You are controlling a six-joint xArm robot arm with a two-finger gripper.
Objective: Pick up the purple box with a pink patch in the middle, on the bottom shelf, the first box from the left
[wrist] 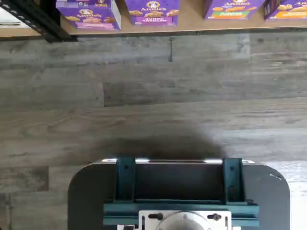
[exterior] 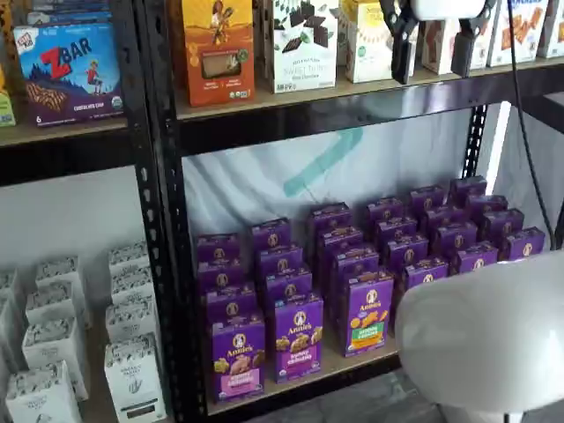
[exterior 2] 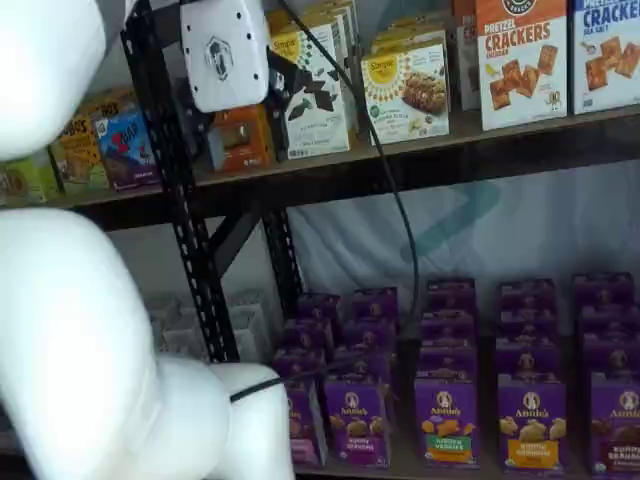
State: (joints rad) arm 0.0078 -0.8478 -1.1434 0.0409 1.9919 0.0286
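The purple box [exterior: 236,357] with a pink band stands at the front left corner of the bottom shelf [exterior: 351,367], first in a row of purple Annie's cartons. The wrist view shows the purple box [wrist: 89,13] upright on the shelf board [wrist: 192,26], beside the black upright. My gripper [exterior: 430,75] hangs high, in front of the upper shelf and far above and to the right of the box. Its two black fingers stand open with a plain gap and nothing between them. In a shelf view the gripper's white body [exterior 2: 225,50] shows side-on.
Beside the purple box stand a purple carton [exterior: 298,337] with a magenta-pink band and a green-banded one [exterior: 368,313], with several rows behind. A black upright [exterior: 163,220] borders the box's left. White cartons [exterior: 132,379] fill the left bay. My white arm [exterior: 485,335] blocks the lower right.
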